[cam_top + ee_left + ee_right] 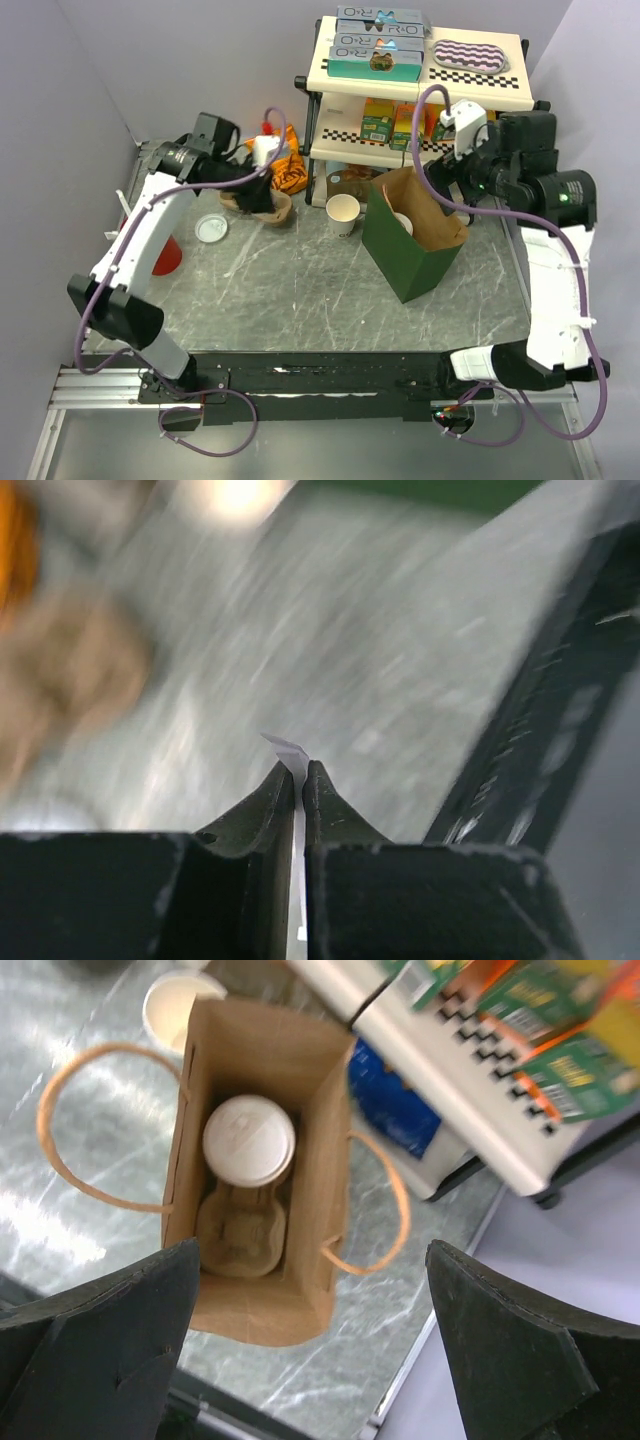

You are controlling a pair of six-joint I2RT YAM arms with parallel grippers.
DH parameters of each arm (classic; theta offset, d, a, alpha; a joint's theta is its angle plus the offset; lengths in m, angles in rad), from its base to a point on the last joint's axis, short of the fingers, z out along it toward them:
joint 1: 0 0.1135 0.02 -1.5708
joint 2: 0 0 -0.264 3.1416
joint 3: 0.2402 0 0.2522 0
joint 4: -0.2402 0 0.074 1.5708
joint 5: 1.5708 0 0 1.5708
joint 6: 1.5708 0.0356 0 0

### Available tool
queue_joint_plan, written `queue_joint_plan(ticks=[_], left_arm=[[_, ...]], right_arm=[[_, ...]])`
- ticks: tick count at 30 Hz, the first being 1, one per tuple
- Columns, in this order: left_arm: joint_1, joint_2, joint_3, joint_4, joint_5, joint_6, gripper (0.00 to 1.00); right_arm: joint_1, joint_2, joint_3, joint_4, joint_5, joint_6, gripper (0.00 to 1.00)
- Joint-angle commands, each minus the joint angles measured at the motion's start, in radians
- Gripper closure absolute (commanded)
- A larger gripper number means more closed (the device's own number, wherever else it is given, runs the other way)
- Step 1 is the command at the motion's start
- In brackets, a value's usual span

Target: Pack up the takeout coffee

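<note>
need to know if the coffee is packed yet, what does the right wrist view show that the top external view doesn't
Only the right wrist view looks straight down into the paper bag. It shows a lidded cup sitting in the pulp carrier, and the slot beside it looks empty. Only the top external view shows a loose white lid on the table, a red item and the left arm. Both show the bag, the unlidded cup next to it and the shelf.
</note>
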Motion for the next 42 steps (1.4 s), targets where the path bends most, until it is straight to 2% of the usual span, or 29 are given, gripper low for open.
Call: queue_joint_plan(ticks=[1,3,5,6,8,11,13,17,20,22,28,31,32,34,37,42], left_arm=[[-0.154,-0.082,0.143,0.298,0.311,-0.205,0.99],[-0.208,-0.119,0.128,0.484,0.302,-0.309,0.99],[-0.293,-0.132,0.106,0.769,0.258,-0.441,0.99],[-0.317,-0.123,0.114,0.851,0.223,-0.469,0.99],[-0.373,-0.056,0.205,0.995,0.213,-0.558,0.99],[-0.416,0.084,0.351,1.071,0.225,-0.696,0.99],[-0.442,0.129,0.411,1.199,0.183,-0.788,0.99],[-0.497,0.268,0.551,1.232,0.106,-0.785,0.99],[-0.546,0.336,0.614,1.163,-0.021,-0.68,0.99],[-0.566,0.368,0.612,1.139,-0.093,-0.605,0.99],[-0.578,0.391,0.565,1.057,-0.172,-0.519,0.99],[-0.58,0.393,0.505,1.06,-0.184,-0.508,0.8],[-0.58,0.393,0.501,1.066,-0.177,-0.509,0.62],[-0.581,0.398,0.508,1.076,-0.164,-0.509,0.42],[-0.581,0.391,0.543,1.074,-0.158,-0.489,0.3],[-0.58,0.297,0.519,1.063,-0.198,-0.363,0.23]], right_arm=[[-0.013,-0.082,0.051,0.072,0.051,0.047,0.0],[-0.019,-0.111,0.026,0.095,0.1,0.058,0.0],[-0.03,-0.126,0.012,0.114,0.134,0.076,0.0],[-0.048,-0.129,0.011,0.115,0.149,0.082,0.0],[-0.077,-0.137,0.011,0.112,0.145,0.09,0.0],[-0.114,-0.155,-0.009,0.108,0.13,0.093,0.0],[-0.126,-0.166,-0.032,0.106,0.124,0.099,0.0],[-0.154,-0.183,-0.045,0.109,0.11,0.112,0.0],[-0.209,-0.188,-0.037,0.111,0.093,0.125,0.0],[-0.223,-0.191,-0.023,0.106,0.078,0.133,0.0],[-0.235,-0.224,-0.042,0.103,0.085,0.121,0.0],[-0.238,-0.232,-0.057,0.098,0.071,0.121,0.0],[-0.237,-0.23,-0.058,0.095,0.065,0.122,0.0],[-0.238,-0.227,-0.055,0.095,0.059,0.125,0.0],[-0.238,-0.212,-0.031,0.086,0.038,0.128,0.0],[-0.238,-0.183,0.003,0.068,-0.017,0.128,0.0]])
